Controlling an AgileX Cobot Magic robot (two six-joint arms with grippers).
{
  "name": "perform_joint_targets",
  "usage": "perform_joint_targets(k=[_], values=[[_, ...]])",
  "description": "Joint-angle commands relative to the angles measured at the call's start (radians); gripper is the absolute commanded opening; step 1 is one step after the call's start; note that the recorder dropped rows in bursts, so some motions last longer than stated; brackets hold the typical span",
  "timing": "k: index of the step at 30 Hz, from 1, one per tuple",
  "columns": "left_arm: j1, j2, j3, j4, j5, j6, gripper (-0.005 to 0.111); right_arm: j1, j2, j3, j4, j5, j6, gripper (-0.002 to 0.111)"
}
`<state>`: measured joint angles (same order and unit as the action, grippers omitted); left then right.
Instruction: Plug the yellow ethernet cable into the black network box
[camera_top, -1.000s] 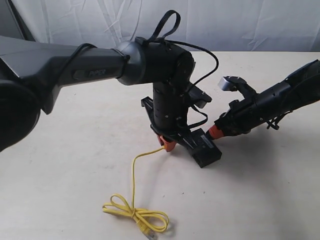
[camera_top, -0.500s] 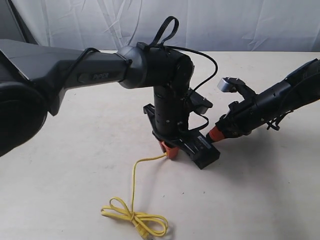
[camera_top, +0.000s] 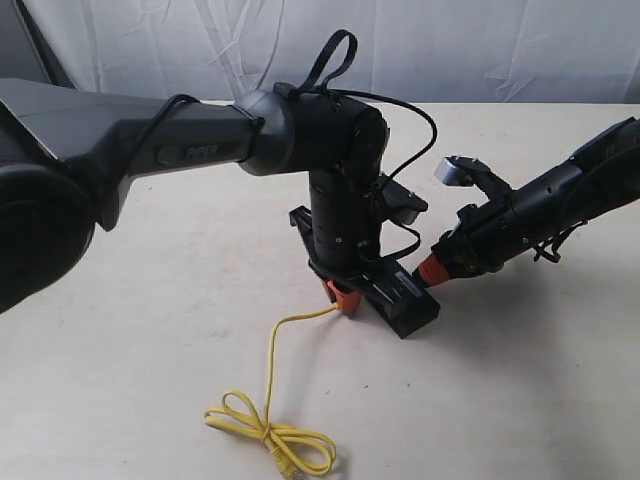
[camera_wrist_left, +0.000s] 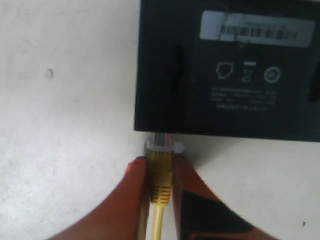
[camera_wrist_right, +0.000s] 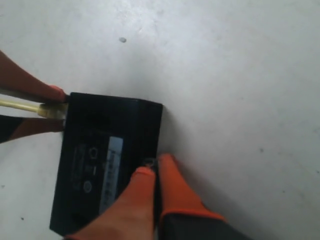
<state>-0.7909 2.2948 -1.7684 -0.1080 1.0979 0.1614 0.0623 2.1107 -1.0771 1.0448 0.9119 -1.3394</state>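
On a pale table (camera_top: 150, 330), the yellow ethernet cable (camera_top: 266, 380) lies coiled near, left of centre. Its free length runs farther back to the left gripper (camera_wrist_left: 161, 175), which is clenched on the plug end at the left edge of the black network box (camera_top: 405, 300). The plug looks partly inserted. The right gripper (camera_wrist_right: 152, 170), closed tight, touches the box's right edge.

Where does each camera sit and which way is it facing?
Exterior: above the table, facing the white curtain; left arm and right arm show.
Left wrist: looks along the left pincer at the yellow ethernet cable's plug meeting the black network box.
Right wrist: looks along the right pincer, shut, tips at the box's opposite edge.
Shared: both wrist views show the box and the plug.
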Motion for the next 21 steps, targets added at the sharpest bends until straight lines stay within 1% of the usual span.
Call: perform_joint_targets(k=[1, 14, 21], values=[[0.001, 0.002, -0.028, -0.009, -0.004, -0.013, 0.000, -0.002, 0.000, -0.005, -0.015, 0.025, 0.001, -0.001], [0.001, 0.002, -0.028, -0.013, -0.019, -0.024, 0.000, -0.002, 0.000, -0.005, -0.016, 0.025, 0.003, -0.001], [0.003, 0.002, -0.028, -0.005, -0.055, -0.021, 0.000, -0.002, 0.000, -0.005, -0.016, 0.025, 0.003, -0.001]])
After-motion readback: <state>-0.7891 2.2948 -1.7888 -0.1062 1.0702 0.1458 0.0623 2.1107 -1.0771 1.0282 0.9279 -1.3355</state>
